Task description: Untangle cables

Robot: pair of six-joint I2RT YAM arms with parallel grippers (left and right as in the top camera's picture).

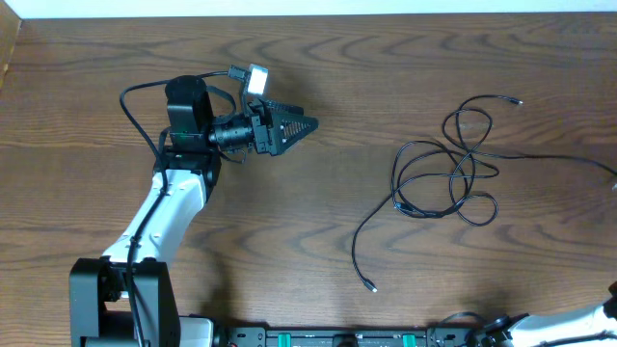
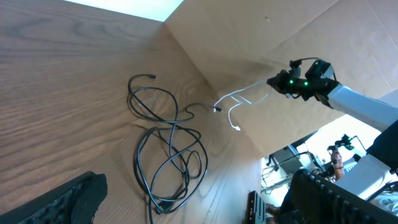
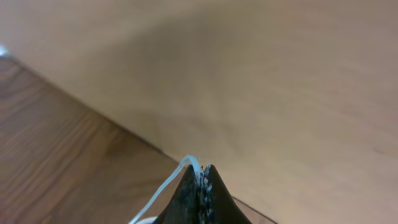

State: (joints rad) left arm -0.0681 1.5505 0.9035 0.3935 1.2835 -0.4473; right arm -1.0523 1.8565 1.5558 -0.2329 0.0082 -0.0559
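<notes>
A loose tangle of black cables (image 1: pixel 443 178) lies on the wooden table at the right, and one strand runs off toward the right edge. In the left wrist view the same black cables (image 2: pixel 168 155) lie ahead of my left gripper (image 2: pixel 196 199), whose fingers stand wide apart with nothing between them. From overhead my left gripper (image 1: pixel 299 123) hovers left of centre and points right, well away from the tangle. My right gripper (image 3: pixel 202 171) is shut on the white cable (image 3: pixel 186 165). It holds the white cable (image 2: pixel 239 102) in the air near the cardboard wall, apart from the black ones.
A tan cardboard wall (image 2: pixel 249 37) stands behind the table on the right arm's side. A black rail with green connectors (image 1: pixel 337 337) runs along the front edge. Part of the right arm's white link (image 1: pixel 578 323) shows at the bottom right.
</notes>
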